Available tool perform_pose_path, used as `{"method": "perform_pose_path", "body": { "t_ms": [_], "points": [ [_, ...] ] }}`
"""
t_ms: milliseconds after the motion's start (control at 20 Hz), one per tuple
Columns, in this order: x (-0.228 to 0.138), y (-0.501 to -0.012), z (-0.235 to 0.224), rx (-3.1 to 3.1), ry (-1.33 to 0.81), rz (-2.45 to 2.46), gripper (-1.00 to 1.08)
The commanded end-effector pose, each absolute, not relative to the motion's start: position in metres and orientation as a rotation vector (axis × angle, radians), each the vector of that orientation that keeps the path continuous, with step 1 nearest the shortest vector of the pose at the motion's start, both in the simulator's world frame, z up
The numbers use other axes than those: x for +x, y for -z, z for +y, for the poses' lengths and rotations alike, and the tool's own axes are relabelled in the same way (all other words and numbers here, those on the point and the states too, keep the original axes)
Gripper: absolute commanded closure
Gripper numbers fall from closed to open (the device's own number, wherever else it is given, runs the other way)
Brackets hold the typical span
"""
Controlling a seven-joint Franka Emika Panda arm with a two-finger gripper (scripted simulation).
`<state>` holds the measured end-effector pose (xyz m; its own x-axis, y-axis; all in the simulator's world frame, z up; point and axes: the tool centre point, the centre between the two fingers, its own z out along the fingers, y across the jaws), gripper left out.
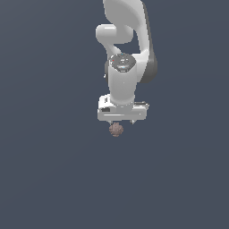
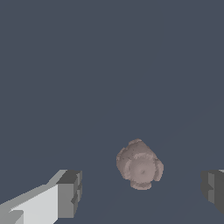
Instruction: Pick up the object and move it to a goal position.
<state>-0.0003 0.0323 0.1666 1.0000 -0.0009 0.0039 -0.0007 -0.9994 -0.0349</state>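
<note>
The small, lumpy, mottled brownish-pink ball (image 2: pixel 139 165) lies on the plain dark grey-blue table (image 2: pixel 109 65), between the two fingers of the white claw (image 2: pixel 142 190) and touching neither. In the wrist view one dark grey pad (image 2: pixel 70 194) stands well clear on one side of the ball, the other pad (image 2: pixel 213 188) well clear on the other; the claw is thus spread wide and grips nothing. The ball sits roughly centred in the gap, about equally far from both pads. In the exterior view the ball (image 1: pixel 116 129) shows just below the claw body (image 1: pixel 122 112) of the white, upright Panda arm (image 1: pixel 127 40), whose wrist points straight down. How far the fingertips stand above the table cannot be told.

Risks, as judged from this pose: the ball's round, bumpy surface may let it roll or squirt out of a shallow pinch. Closing too high would catch only the upper curve and lose the ball on lifting.
</note>
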Motion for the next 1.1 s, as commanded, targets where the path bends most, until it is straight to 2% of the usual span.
{"method": "perform_pose_path", "body": {
  "t_ms": [0,1050],
  "points": [
    [0.0,-0.167,0.032,-3.107,0.006,0.001,-0.92],
    [-0.01,-0.156,0.033,-3.111,-0.032,-0.167,-0.92]
  ]
}}
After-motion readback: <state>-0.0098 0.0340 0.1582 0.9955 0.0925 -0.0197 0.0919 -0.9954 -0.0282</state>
